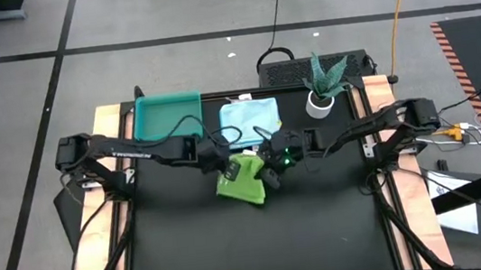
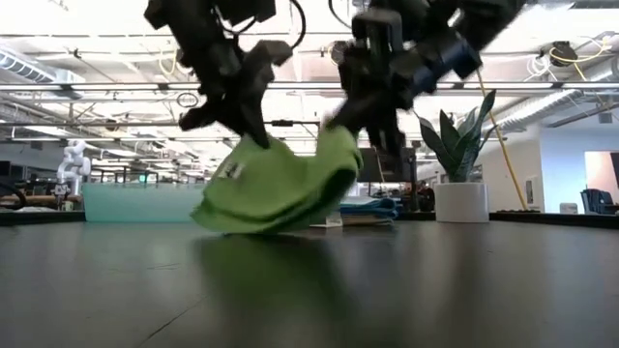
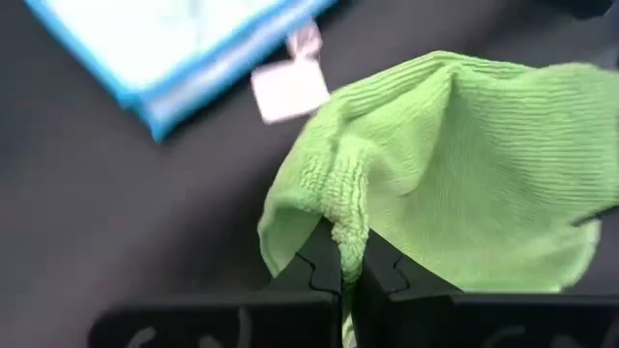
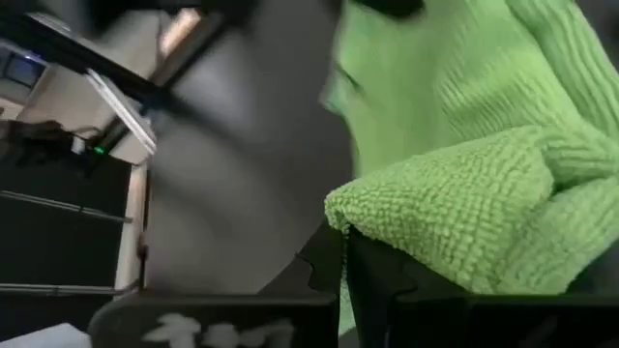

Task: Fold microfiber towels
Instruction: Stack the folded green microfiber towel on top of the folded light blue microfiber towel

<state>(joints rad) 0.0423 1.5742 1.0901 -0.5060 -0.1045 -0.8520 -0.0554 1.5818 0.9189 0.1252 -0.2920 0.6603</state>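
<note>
Both grippers, left (image 1: pixel 225 158) and right (image 1: pixel 272 160), pinch opposite edges of the green towel (image 1: pixel 242 178), lifting it so it sags onto mid-table. Behind it lie the pale blue towel (image 1: pixel 249 116) and the teal tray (image 1: pixel 167 116); whether the tray holds anything cannot be told.

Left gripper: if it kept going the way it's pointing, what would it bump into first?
The left gripper is shut on the green towel, so towel comes first. Beyond that probably the black table; depth is unclear.
</note>
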